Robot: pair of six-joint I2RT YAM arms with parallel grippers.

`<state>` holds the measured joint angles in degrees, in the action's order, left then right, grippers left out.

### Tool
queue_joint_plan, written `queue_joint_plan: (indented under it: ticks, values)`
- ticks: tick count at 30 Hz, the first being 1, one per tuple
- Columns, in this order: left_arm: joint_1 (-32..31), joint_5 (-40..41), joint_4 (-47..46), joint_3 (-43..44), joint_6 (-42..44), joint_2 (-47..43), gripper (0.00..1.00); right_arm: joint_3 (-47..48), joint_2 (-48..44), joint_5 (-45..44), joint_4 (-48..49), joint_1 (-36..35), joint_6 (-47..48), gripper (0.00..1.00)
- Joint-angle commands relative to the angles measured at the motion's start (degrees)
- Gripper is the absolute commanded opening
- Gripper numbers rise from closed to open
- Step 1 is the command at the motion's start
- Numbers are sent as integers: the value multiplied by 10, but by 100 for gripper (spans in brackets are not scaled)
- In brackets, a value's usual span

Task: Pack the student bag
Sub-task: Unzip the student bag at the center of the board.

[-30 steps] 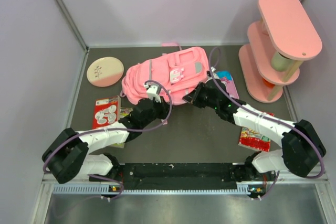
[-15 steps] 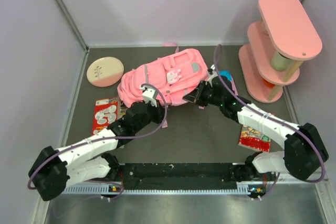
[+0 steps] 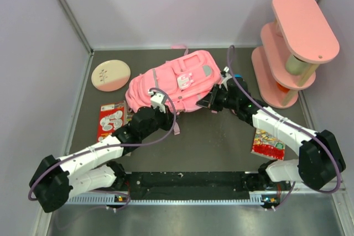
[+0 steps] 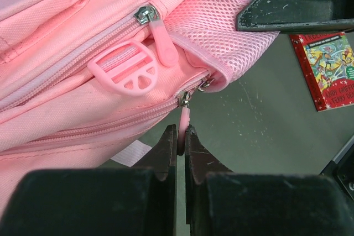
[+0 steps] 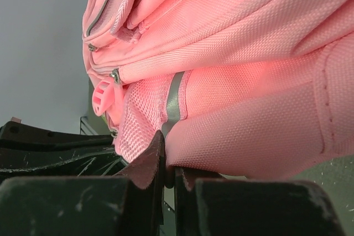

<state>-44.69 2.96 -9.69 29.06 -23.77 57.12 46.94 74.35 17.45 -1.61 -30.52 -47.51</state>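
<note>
The pink student bag [image 3: 172, 80] lies at the back middle of the table with its front pockets up. My left gripper [image 3: 159, 105] is at its near left edge. In the left wrist view the left gripper [image 4: 181, 138] is shut on a pink zipper pull [image 4: 186, 119] of the lower zip of the bag [image 4: 66, 70]. My right gripper [image 3: 206, 102] is at the bag's near right corner. In the right wrist view the right gripper [image 5: 169, 165] is shut on a fold of the bag's fabric [image 5: 243, 81] by the mesh side pocket.
A pink tiered shelf [image 3: 294, 48] stands at the back right. A round pink-and-cream plate [image 3: 110, 75] lies at the back left. A red-and-white pack [image 3: 112, 120] lies left of the left arm. A red book [image 3: 267, 142] lies under the right forearm and shows in the left wrist view [image 4: 326, 67].
The bag has turned and lifted at its near edge between the two grippers. The left arm has stretched out and its elbow has dropped left. The right gripper has moved slightly right.
</note>
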Motion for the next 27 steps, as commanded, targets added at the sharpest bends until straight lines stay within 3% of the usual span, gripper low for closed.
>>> queue_joint_plan:
  ticks: [1, 8, 27]
  values:
    - [26, 136, 94, 19, 24, 12, 0, 4, -24, -108, -9, 54, 48, 0]
    - [27, 243, 172, 42, 0, 41, 0, -1, -30, -119, -16, 63, 57, 0]
    - [35, 344, 267, 72, -51, 36, 0, -7, -28, -131, -27, 100, 85, 0]
